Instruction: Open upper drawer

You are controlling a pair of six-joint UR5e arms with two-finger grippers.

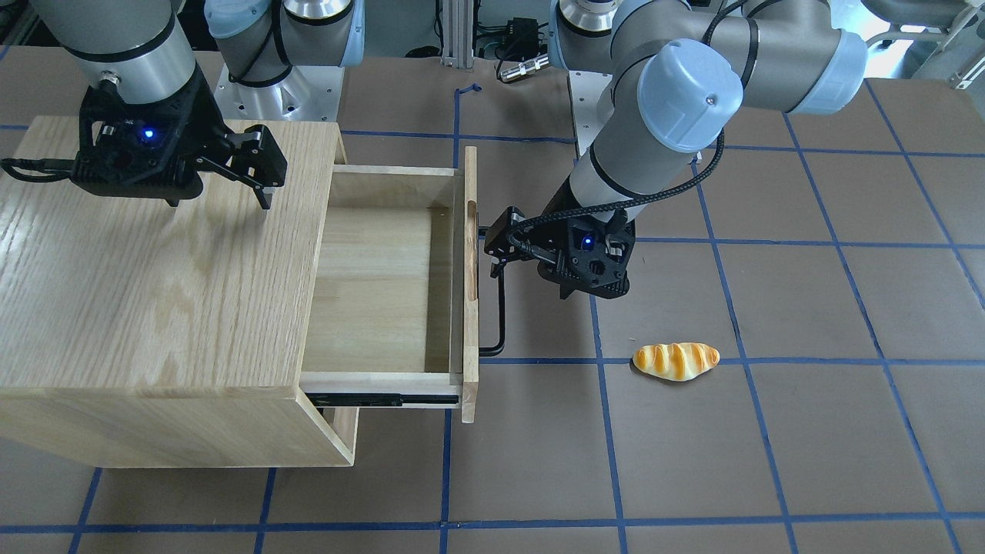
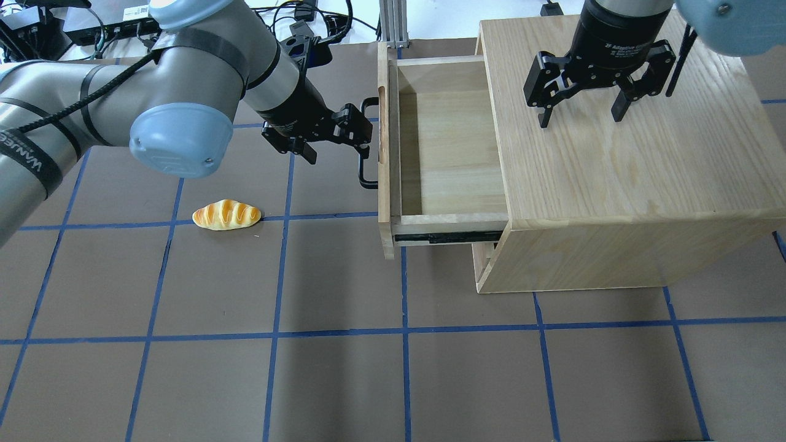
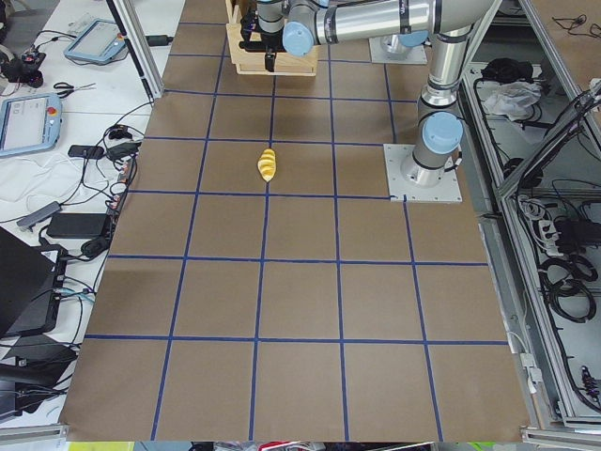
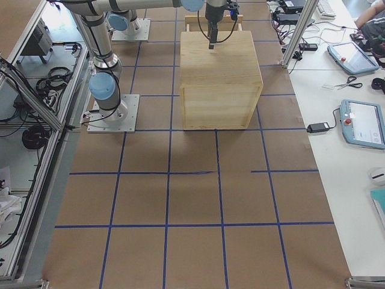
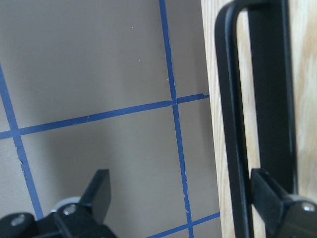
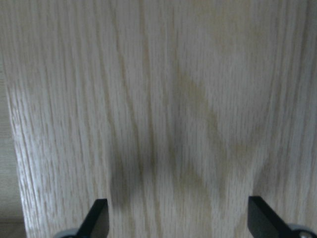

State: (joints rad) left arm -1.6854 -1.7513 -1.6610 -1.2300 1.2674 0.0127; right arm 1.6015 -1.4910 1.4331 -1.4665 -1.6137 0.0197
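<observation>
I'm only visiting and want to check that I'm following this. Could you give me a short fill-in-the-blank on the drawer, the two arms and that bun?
1. The upper drawer is pulled out, and inside it is ____.
2. The left gripper is at the drawer's black bar ____.
3. The right gripper is open above the cabinet's ____ surface.
4. The bread roll lies on the ____, outside the drawer.

Missing words: empty; handle; top; table.
</observation>
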